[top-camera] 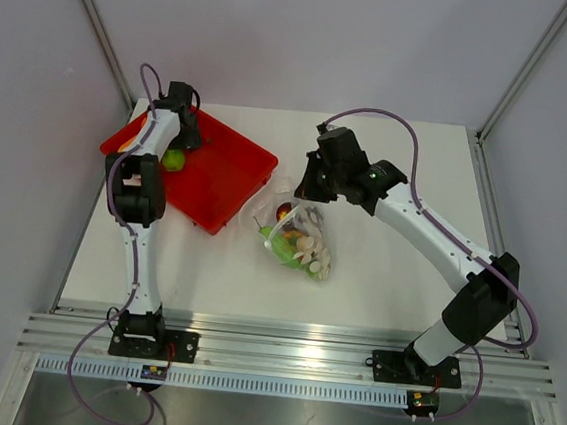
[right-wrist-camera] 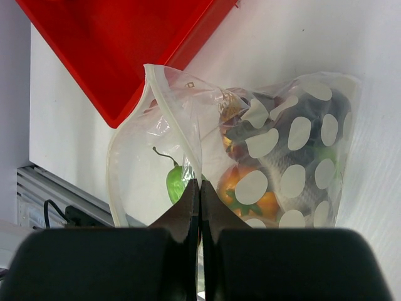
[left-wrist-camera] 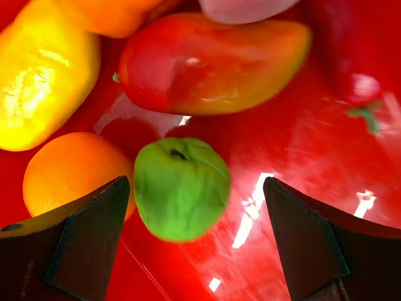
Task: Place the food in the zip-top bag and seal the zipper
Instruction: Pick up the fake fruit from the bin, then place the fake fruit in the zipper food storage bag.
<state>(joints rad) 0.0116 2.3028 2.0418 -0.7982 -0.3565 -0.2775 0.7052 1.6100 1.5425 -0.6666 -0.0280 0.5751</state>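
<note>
- Left claw (left-wrist-camera: 194,182) stood wide open and empty, green fruit (left-wrist-camera: 180,188) between its fingers, seemingly lined up for grabbing.
- Right claw (right-wrist-camera: 200,188), fully closed, pinched the bag (right-wrist-camera: 294,163) at its rim, likely to hold the mouth open.

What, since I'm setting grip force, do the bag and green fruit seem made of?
Bag: thin clear plastic film, glossy. It is crinkled and see-through, with white printed dots. Green fruit: probably moulded plastic or rubber, matte, with even colour and only a soft sheen. Which of the two, the look leaves open.
</note>
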